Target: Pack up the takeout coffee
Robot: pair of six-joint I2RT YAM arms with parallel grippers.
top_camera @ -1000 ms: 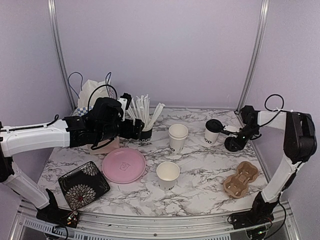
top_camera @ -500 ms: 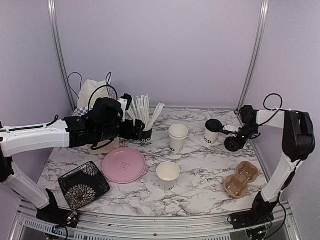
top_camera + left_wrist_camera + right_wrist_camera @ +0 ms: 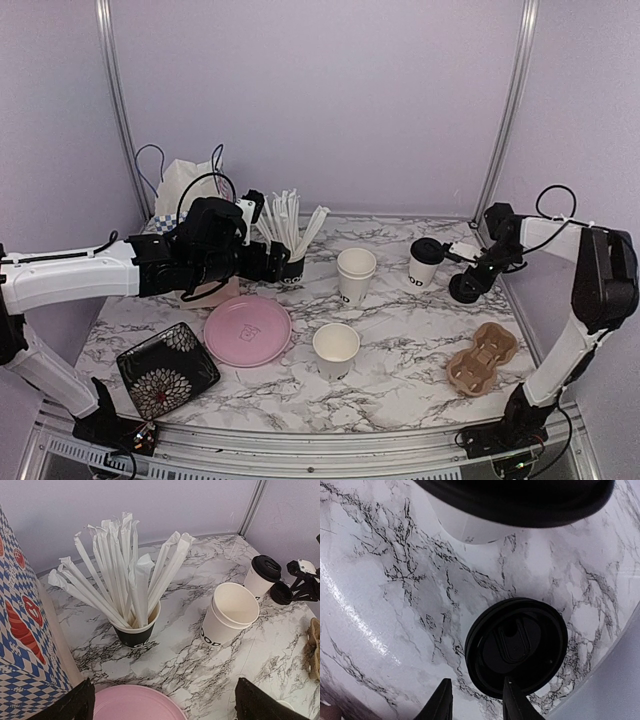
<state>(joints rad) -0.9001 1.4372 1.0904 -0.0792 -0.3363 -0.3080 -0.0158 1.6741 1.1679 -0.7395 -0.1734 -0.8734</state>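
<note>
1 lidded cup (image 3: 424,263) is all I have ready. It stands on the table (image 3: 400,330) behind and left of the carrier (image 3: 483,357), well apart from it, just where it stood 1 second ago. The change is small: the right arm's wrist has swung back and up a little, while the right gripper (image 3: 477,695) has stayed low over the loose lid (image 3: 516,645), which lies behind the carrier. Its fingers are a little apart and pinch nothing; 1 tip overlaps the lid's near rim and the other sits outside it. I read that as lining up a rim grasp, so no cup has reached the carrier yet. The lidded cup is upright, long axis vertical, lid on top, lettering turned toward the arm bases. The loose lid lies flat, top face up. The left gripper (image 3: 164,690) is spread wide, holds nothing, hangs far left of the carrier and has not moved. A stack (image 3: 355,275) and 1 single cup (image 3: 336,349) stand open, left of the carrier.
</note>
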